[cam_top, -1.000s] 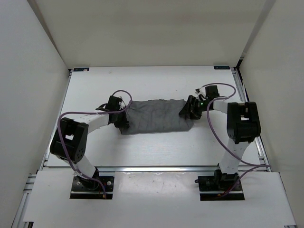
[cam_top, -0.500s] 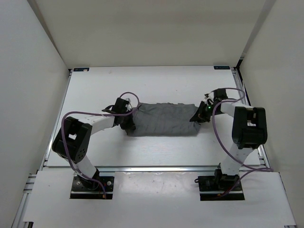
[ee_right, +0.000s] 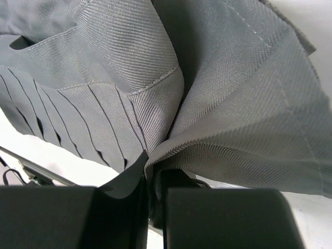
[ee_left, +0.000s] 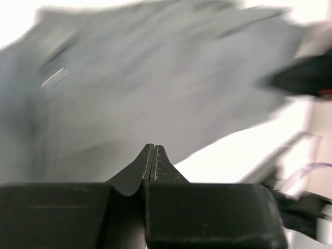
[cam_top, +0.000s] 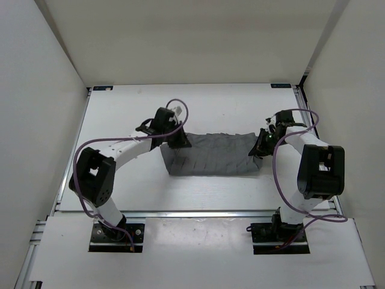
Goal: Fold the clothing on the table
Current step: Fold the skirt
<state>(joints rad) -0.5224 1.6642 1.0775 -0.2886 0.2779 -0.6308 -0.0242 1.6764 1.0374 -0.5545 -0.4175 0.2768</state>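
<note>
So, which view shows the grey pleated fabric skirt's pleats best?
The right wrist view: the grey pleated skirt fills it, pleats and stitching sharp. The top view shows its whole outline, small; the left wrist, only blur.

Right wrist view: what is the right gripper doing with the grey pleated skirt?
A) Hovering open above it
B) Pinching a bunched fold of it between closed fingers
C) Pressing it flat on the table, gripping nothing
B: the right gripper is closed on a gathered fold of the pleated skirt, and the fabric fans out from between its fingers.
</note>
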